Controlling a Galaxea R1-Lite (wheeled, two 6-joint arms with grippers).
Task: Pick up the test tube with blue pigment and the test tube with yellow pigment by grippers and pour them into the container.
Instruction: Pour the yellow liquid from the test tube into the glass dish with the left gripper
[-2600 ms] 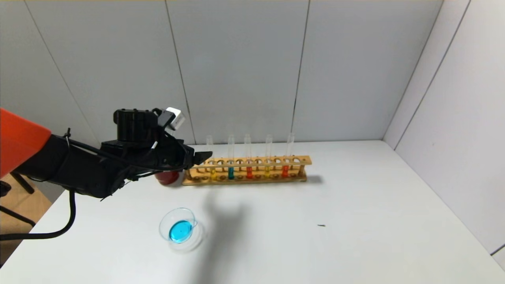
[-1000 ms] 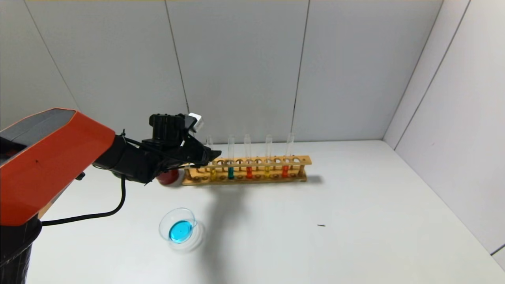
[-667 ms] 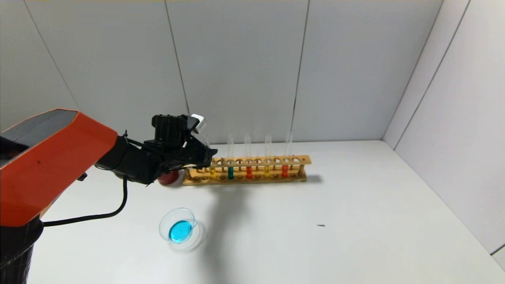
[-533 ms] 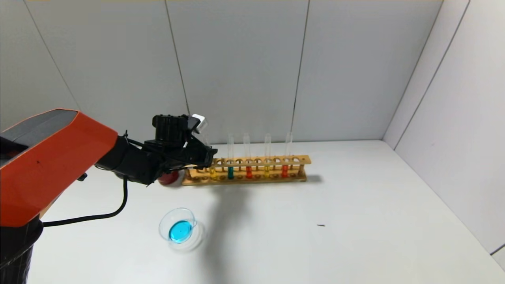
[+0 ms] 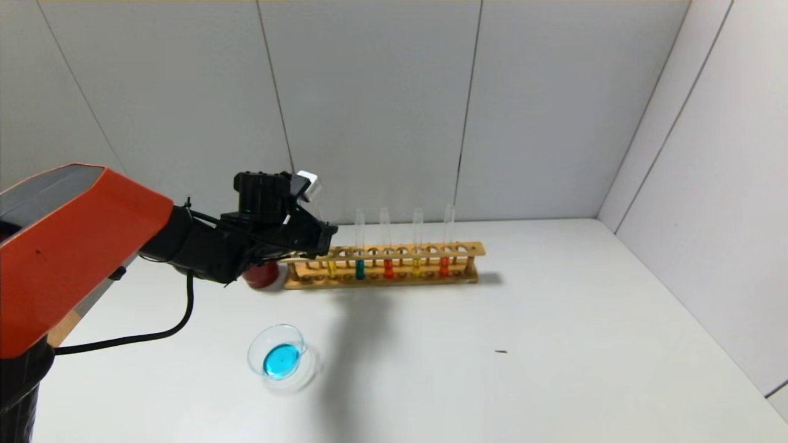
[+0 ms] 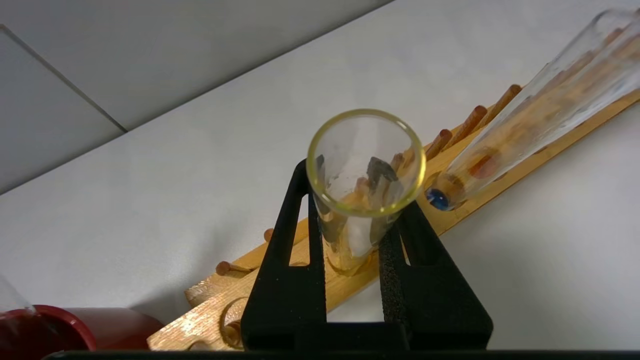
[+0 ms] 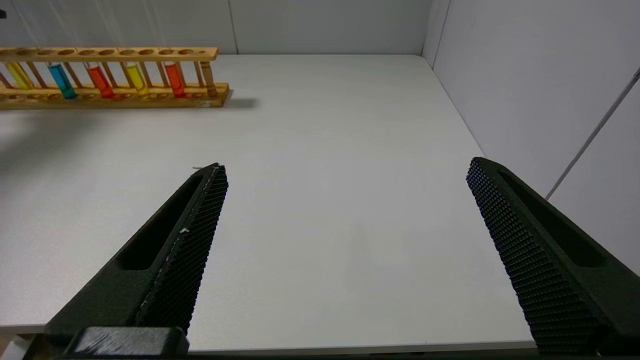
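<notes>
Clamped around the test tube with yellow pigment [image 6: 362, 200], my left gripper [image 6: 357, 235] sat at the left end of the light wooden test tube rack [image 5: 385, 266], its black fingers [image 6: 287, 260] pressing the glass from both sides below the rim. From the left wrist camera I looked straight down the slender clear glass tube's open, yellow-tinged mouth; its foot was at the rack's lower board, and I could not tell whether it had left its seat. On the head camera the same tube [image 5: 331, 266] showed a short yellow column low in the rack, just beside the tube of darker teal liquid [image 5: 360, 269].

Further along the rack stood an orange-red tube [image 5: 388, 268], a second yellow tube [image 5: 417, 266] and another orange-red one [image 5: 444, 266], all upright. A dark red opaque cup [image 5: 261, 275] sat just beside the rack's left end, partly behind my gripper. Nearer to me, well apart from the rack, the small shallow round container [image 5: 280, 358] of clear glass held a pool of bright blue liquid.

Everything rested on a plain white table [image 5: 554, 344], boxed in by pale grey panelled walls [image 5: 369, 104] behind and to the right.

My right gripper [image 7: 345, 250] hung spread wide over bare table, grasping nothing.
</notes>
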